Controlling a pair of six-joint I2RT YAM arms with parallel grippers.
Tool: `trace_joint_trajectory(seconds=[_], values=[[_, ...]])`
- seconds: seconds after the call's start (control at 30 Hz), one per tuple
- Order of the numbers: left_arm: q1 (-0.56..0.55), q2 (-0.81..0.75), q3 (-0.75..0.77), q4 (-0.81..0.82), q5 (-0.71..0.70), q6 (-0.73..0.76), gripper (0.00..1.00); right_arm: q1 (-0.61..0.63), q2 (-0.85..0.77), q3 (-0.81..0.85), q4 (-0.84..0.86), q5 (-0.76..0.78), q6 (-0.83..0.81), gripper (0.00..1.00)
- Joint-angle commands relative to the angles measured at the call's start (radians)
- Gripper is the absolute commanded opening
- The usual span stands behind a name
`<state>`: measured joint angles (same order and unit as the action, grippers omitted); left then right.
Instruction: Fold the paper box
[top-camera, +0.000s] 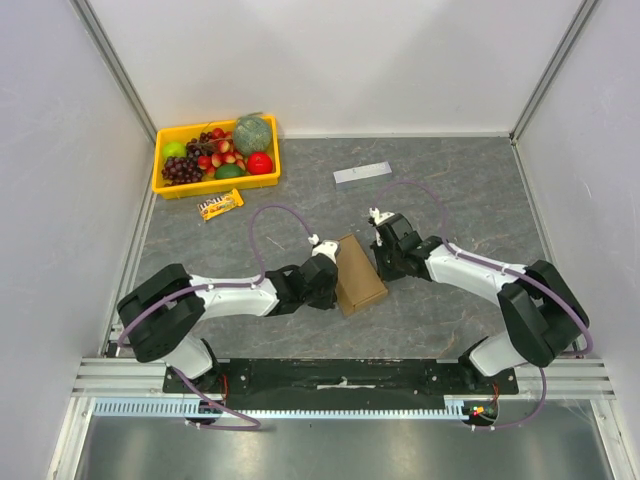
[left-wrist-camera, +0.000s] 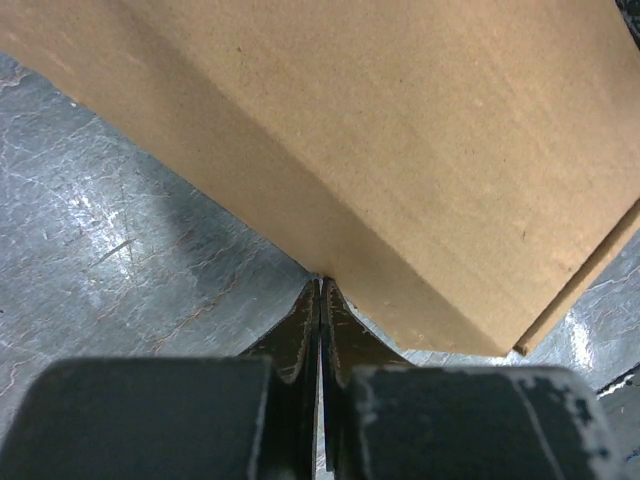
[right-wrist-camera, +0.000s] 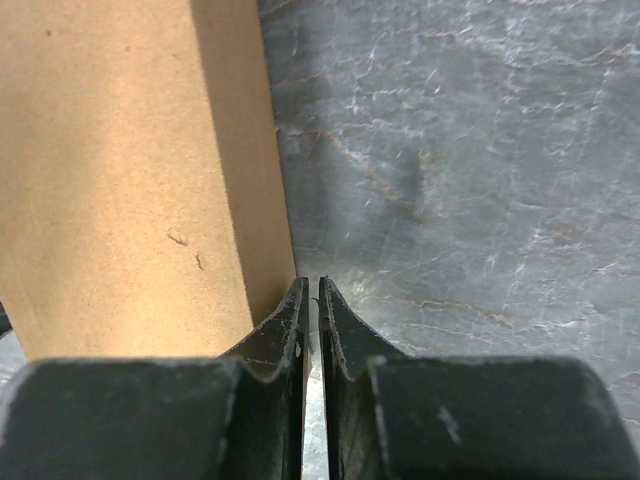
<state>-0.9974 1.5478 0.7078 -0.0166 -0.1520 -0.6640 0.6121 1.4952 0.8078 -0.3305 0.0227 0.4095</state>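
We count one paper box (top-camera: 358, 275) and two grippers: left gripper (left-wrist-camera: 320, 285) at its nine o'clock, fully closed, empty; right gripper (right-wrist-camera: 310, 285) at three o'clock, fully closed, empty.

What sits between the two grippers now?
The paper box, with the left gripper and right gripper at opposite sides; the top view shows it.

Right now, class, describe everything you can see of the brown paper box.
The paper box is plain brown cardboard, matte and unprinted, already folded into a small shallow rectangular shape with its top closed. One layered flap edge shows at a corner. It lies flat and slightly skewed on the grey table. The left hand, shut, meets one long side with its tip. The right hand, also shut, sits at the base of the opposite side.
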Motion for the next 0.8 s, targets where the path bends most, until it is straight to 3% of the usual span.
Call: trace_joint_trajectory(seconds=[0.0, 0.3, 0.77], values=[[-0.006, 0.02, 0.047, 0.035, 0.017, 0.009, 0.02, 0.037, -0.029, -0.021, 0.011, -0.061, 0.041, 0.14], [-0.026, 0.044, 0.061, 0.078, 0.052, -0.014, 0.02, 0.089, 0.0, -0.056, 0.045, -0.066, 0.097, 0.14], [-0.058, 0.041, 0.038, 0.14, 0.098, -0.08, 0.02, 0.106, -0.085, -0.116, 0.078, -0.136, 0.157, 0.13]])
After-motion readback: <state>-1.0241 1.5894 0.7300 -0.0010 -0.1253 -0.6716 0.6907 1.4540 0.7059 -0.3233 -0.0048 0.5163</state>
